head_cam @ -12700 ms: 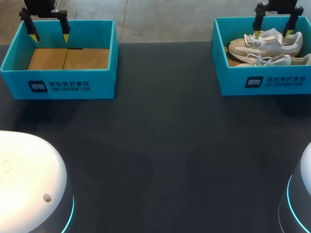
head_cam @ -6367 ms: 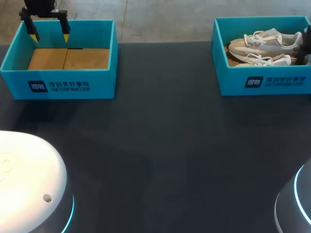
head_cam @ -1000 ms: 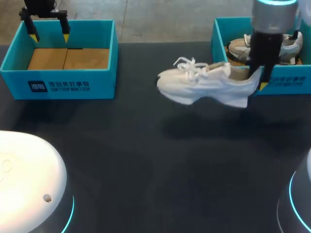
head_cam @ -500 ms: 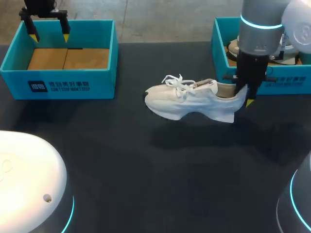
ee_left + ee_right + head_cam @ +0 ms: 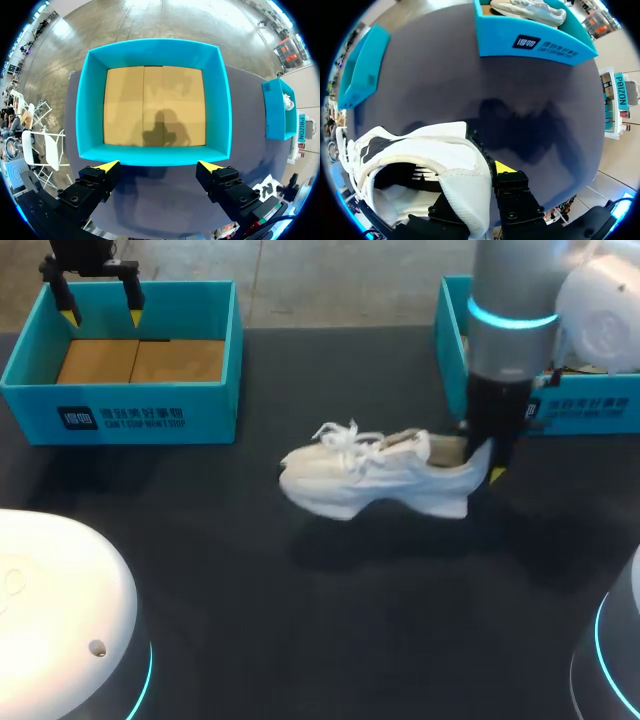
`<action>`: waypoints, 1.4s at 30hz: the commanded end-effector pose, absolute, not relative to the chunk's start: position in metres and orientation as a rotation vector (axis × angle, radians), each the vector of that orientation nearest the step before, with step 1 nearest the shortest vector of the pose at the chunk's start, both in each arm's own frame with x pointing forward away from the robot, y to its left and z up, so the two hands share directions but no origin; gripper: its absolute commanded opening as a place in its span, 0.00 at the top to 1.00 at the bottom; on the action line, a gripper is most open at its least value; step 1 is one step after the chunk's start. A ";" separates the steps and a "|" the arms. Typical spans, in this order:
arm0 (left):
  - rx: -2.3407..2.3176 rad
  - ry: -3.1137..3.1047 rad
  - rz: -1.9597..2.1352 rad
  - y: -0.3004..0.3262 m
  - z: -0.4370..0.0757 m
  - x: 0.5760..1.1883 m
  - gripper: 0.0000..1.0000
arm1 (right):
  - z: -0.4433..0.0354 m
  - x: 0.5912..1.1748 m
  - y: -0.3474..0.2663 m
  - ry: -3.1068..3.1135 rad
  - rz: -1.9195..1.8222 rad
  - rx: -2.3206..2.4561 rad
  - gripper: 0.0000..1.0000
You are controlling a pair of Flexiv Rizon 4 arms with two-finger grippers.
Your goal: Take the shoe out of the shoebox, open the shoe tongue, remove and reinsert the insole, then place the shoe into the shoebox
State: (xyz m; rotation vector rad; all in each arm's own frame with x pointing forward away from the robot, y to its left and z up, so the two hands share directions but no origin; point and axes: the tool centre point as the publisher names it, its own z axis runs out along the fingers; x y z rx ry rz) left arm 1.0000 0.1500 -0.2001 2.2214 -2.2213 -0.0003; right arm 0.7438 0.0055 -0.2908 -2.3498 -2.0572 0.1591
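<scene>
Head view: the right end effector (image 5: 488, 464) clamps the white sneaker (image 5: 375, 480) by its heel collar, holding it over the tabletop (image 5: 300, 620), probably for tongue work. The left end effector (image 5: 100, 305) hangs open above the left shoebox (image 5: 120, 415).

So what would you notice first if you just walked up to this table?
The white shoe near the middle of the dark table, held by its heel in the right gripper. Then the two bright blue boxes. The left box shows only a cardboard bottom, with the left gripper hanging open above it, and the right box holds another shoe.
</scene>
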 end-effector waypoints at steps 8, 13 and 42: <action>2.221 -2.222 0.000 0.150 -0.200 1.000 0.00 | -0.325 0.701 0.035 -2.067 0.145 -2.385 1.00; 2.221 -2.222 0.000 0.150 -0.200 1.000 0.00 | -0.343 0.691 0.041 -2.058 0.176 -2.390 1.00; 2.221 -2.222 0.000 0.150 -0.200 1.000 0.00 | -0.385 0.670 0.086 -2.100 0.243 -2.327 1.00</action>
